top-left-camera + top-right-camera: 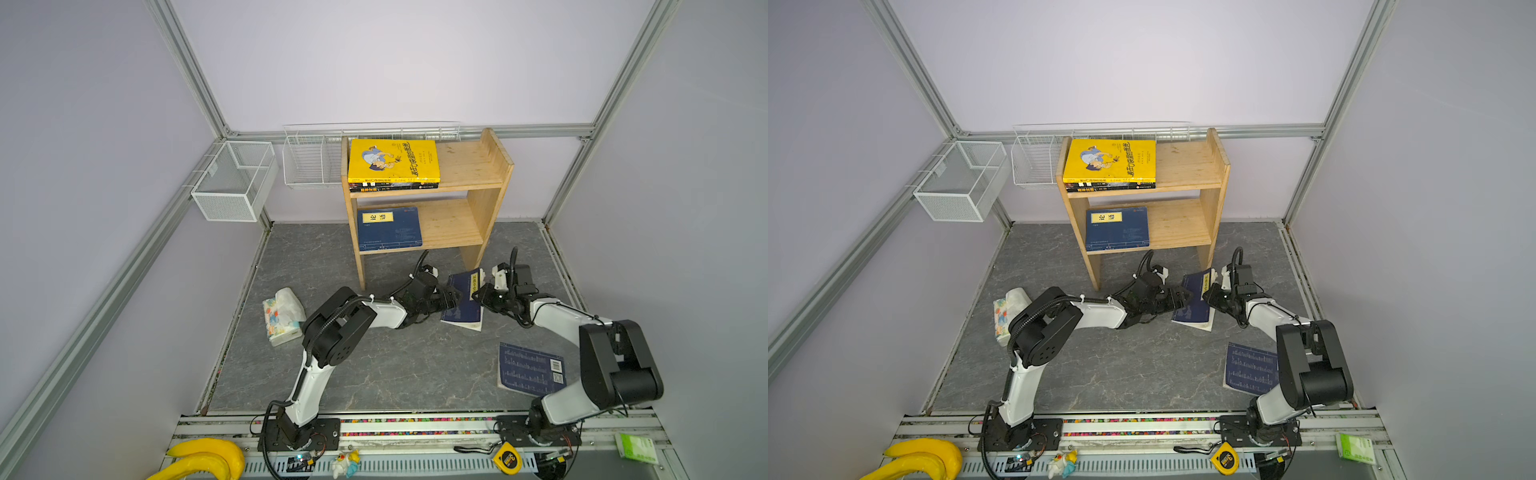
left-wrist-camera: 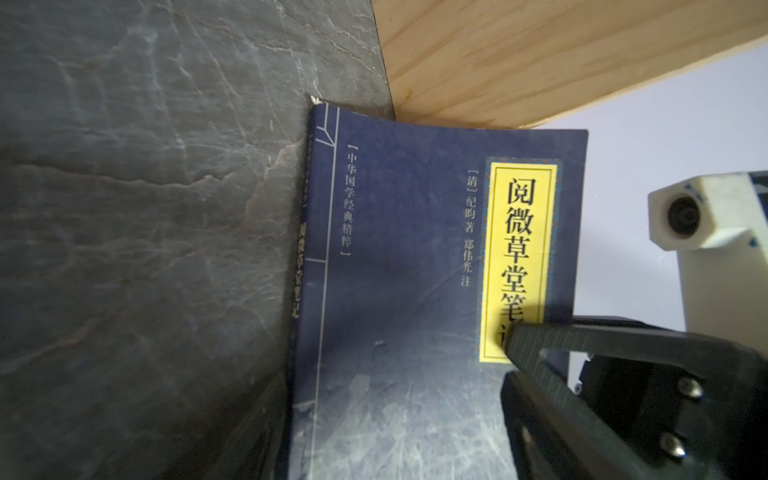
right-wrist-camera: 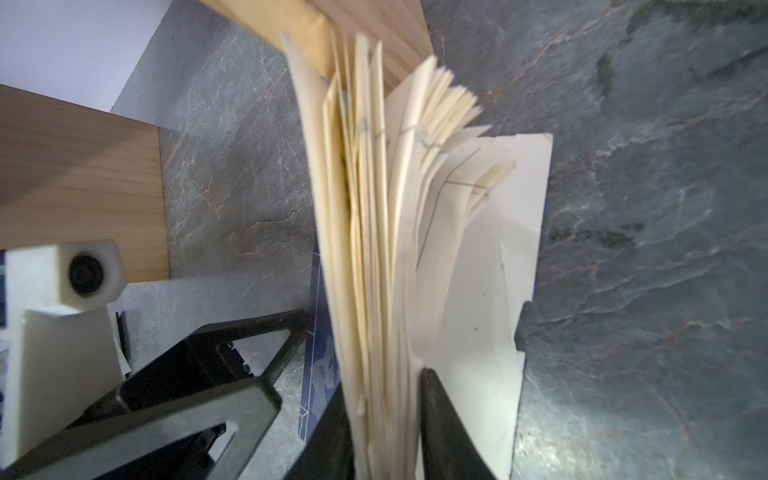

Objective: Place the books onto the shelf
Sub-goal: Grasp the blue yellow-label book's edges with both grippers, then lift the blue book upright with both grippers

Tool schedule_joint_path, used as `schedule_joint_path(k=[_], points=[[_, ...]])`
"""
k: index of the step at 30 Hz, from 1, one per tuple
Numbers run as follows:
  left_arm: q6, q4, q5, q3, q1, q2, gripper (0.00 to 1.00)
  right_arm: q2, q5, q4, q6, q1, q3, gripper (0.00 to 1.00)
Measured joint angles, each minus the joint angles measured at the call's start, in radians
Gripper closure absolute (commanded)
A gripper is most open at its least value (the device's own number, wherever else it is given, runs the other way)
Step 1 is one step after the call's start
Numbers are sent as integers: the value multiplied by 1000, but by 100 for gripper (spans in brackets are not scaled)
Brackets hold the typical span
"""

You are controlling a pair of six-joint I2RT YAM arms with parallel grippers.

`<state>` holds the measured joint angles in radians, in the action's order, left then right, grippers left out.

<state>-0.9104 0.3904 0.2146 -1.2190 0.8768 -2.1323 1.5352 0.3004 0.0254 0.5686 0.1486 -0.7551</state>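
Pine first — in both top views the shelf (image 1: pixel 492 166) stands at the back of the grey worktop (image 1: pixel 374 374), a yellow book (image 1: pixel 392 160) stacked on dark-spined books (image 1: pixel 390 185) on its upper tier and a shelved navy book (image 1: pixel 388 228) flat on the lower one. Only these views show that, and a face-down navy book (image 1: pixel 530 370) lying on the worktop by my right arm. Just in front of one foot of the shelf a tilted navy book (image 1: pixel 462 309) leans between my left claw (image 1: pixel 455 297) and my right claw (image 1: pixel 480 291), spine side down.

My left wrist view gives its front cover (image 2: pixel 395 291): one finger (image 2: pixel 552 345) of my right claw lies across the foot of the yellow title label (image 2: pixel 519 249), my left claw's jaws spread wide, clamped on nothing.

My right wrist view alone shows the cream pages (image 3: pixel 374 208) fanned out — my right claw's jaws pinch a bundle of them, one white leaf (image 3: pixel 498 249) loose outside the grip.
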Motion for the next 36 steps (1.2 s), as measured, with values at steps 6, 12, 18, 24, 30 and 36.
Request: schedule_joint_path(k=[6, 12, 18, 24, 30, 36], points=[[-3, 6, 4, 0, -2, -3, 19, -7, -44, 32, -1, 27, 0, 72], [-10, 27, 16, 0, -2, -11, 19, -26, -123, 97, -23, 92, -9, 80], [-26, 42, 28, 2, -2, -15, 20, -26, -193, 161, -43, 122, -51, 91], [-35, 90, 40, 36, -6, -11, 20, -48, -245, 214, -50, 127, -60, 93], [-27, 91, 57, 118, -18, 55, 20, -159, -209, 293, -86, 127, -61, 93], [26, 47, 140, 162, -28, 172, 19, -306, -53, 368, -152, 127, -93, 93]])
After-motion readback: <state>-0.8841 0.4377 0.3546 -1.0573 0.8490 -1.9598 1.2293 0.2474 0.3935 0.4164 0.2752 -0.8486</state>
